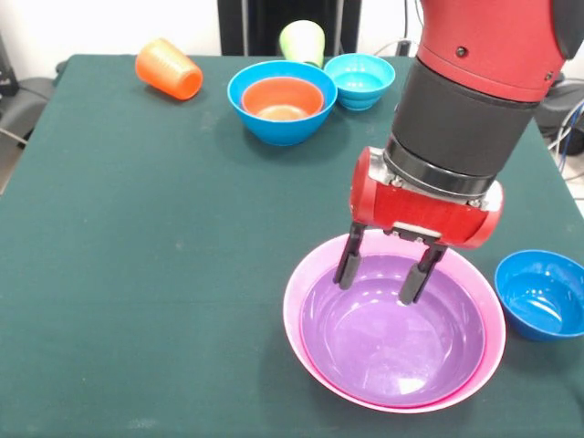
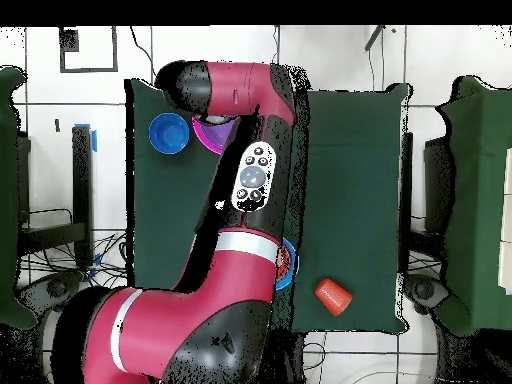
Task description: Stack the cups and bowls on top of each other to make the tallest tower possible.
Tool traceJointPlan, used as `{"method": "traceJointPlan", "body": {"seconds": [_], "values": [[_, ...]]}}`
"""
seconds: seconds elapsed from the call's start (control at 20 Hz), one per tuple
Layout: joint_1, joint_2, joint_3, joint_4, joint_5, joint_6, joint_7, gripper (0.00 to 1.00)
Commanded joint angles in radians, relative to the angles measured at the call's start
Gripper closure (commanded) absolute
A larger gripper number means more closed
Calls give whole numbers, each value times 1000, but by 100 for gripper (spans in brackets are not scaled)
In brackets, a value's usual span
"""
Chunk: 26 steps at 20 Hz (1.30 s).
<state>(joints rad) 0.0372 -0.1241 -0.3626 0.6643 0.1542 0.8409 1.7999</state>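
Green-clothed table (image 1: 137, 274): empty, spread pincer (image 1: 391, 274) is hovering above the shallow purple plastic bowl (image 1: 392, 342) nested in the huge pink plastic bowl (image 1: 297, 339), apparently forming the tower's base.

Worktop (image 1: 137, 274) draped in dark green cloth — lit evenly, faint creases visible. Beyond its far edge, a white wall (image 1: 109, 23) and a black upright panel (image 1: 260, 23). From overhead — pale tiled floor (image 2: 340, 55) with dark seams, cables (image 2: 60, 265) trailing beside the worktop.
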Motion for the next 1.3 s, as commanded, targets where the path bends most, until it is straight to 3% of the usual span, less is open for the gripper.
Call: {"method": "traceJointPlan", "body": {"seconds": [0.05, 1.3], "values": [[35, 4, 90, 138, -80, -104, 13, 0], [26, 68, 107, 150, -86, -260, 34, 0]]}}
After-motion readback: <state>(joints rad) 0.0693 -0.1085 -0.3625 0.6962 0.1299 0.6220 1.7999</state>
